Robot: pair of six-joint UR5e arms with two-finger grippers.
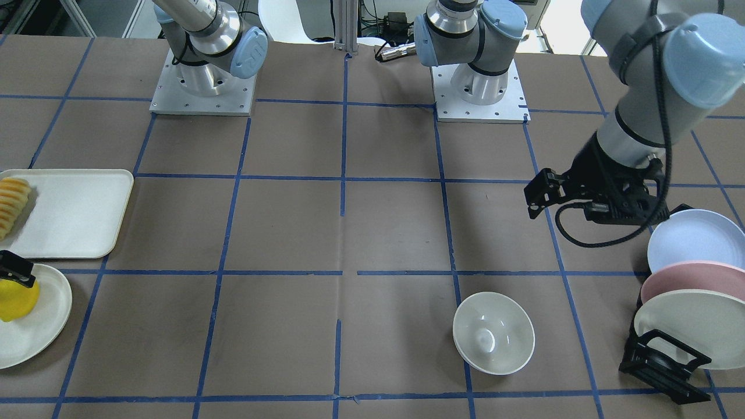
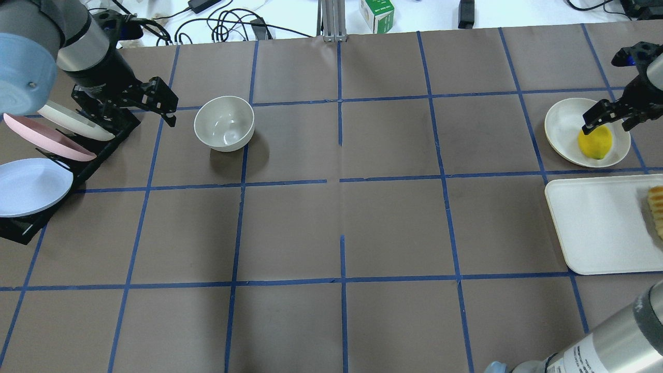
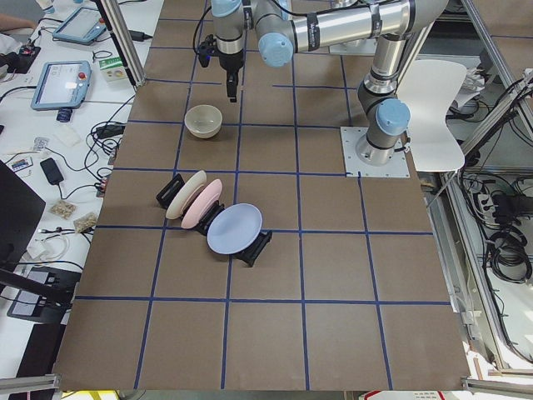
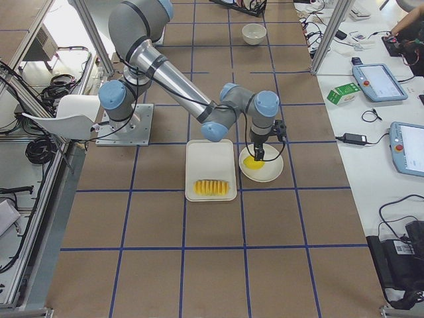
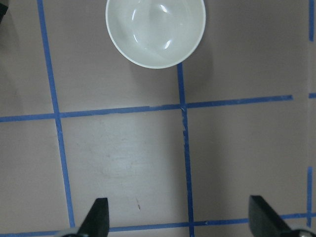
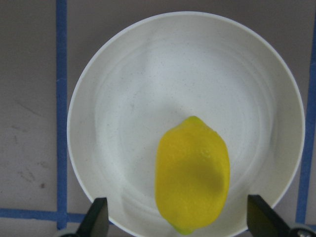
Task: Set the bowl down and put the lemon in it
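Note:
The off-white bowl [image 1: 493, 333] stands upright and empty on the brown table, also in the overhead view [image 2: 224, 123] and at the top of the left wrist view [image 5: 155, 30]. My left gripper [image 2: 164, 103] is open and empty, hovering beside the bowl, between it and the plate rack; its fingers [image 5: 98, 217] are spread wide. The yellow lemon [image 2: 595, 142] lies on a flat off-white plate [image 2: 562, 122]. My right gripper [image 2: 608, 118] is open just above the lemon [image 6: 192, 174], its fingers [image 6: 96, 217] on either side and apart from it.
A black rack with blue, pink and off-white plates [image 2: 41, 155] stands close to the left arm, also in the front view [image 1: 692, 279]. A white tray [image 2: 601, 223] with a ridged bread roll lies next to the lemon's plate.

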